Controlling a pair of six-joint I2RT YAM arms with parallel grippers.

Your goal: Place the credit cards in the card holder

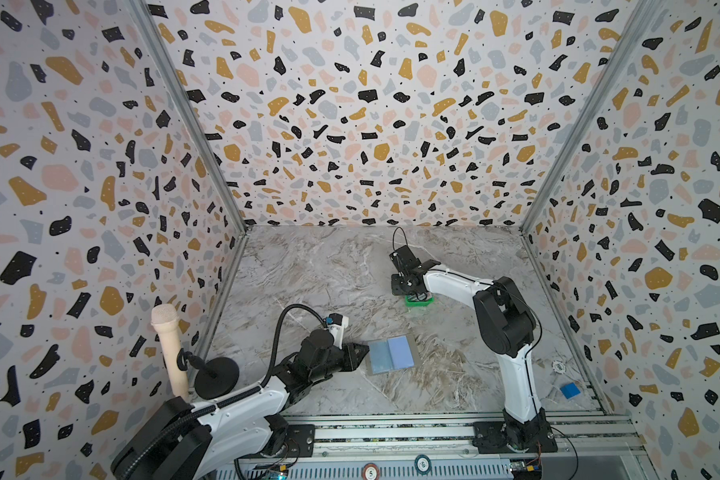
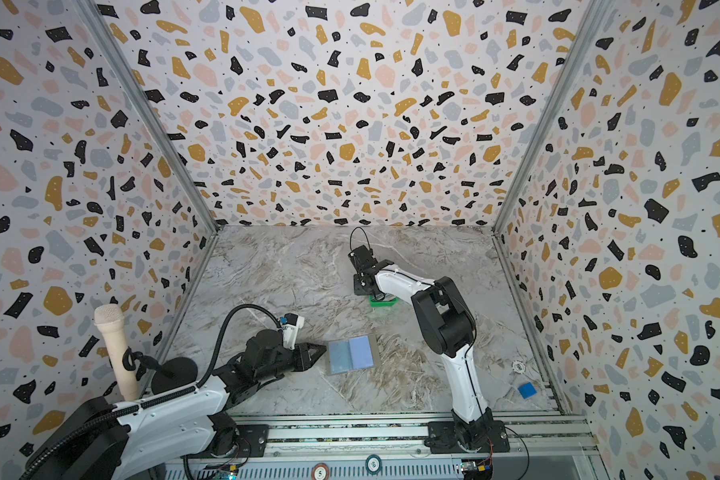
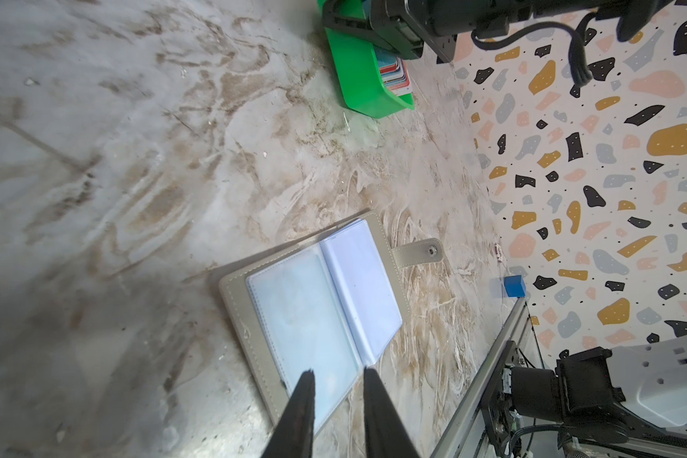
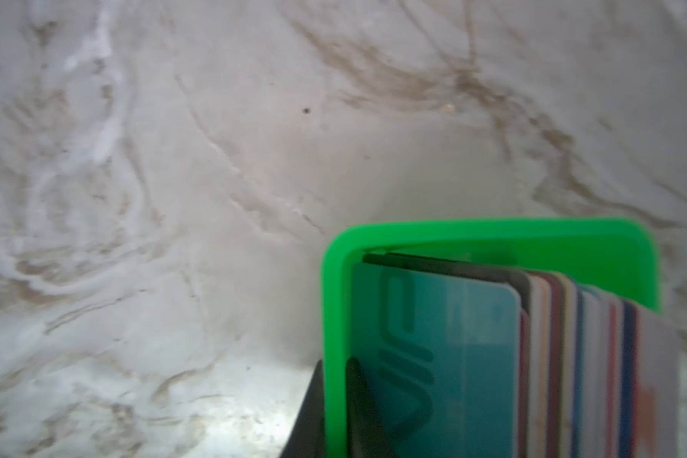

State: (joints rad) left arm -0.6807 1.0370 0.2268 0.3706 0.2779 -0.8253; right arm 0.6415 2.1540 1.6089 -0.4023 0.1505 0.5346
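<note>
Now our right pincer [image 4: 334, 363] stands astride the green tray [image 4: 492, 238] wall beside the credit cards [image 4: 453, 349] (clamped? we cannot tell); our left pincer [image 3: 338, 372], slightly parted, overhangs the card holder [image 3: 235, 301] edge.

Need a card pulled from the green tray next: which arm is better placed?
Likely right. The right gripper straddles a wall of the green tray beside the credit cards; the left gripper is at the card holder, apart from that tray.

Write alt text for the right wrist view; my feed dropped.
The right gripper straddles one wall of a green tray, one dark finger outside, one inside beside a teal card. More credit cards stand on edge behind it in the tray, on a marbled table.
</note>
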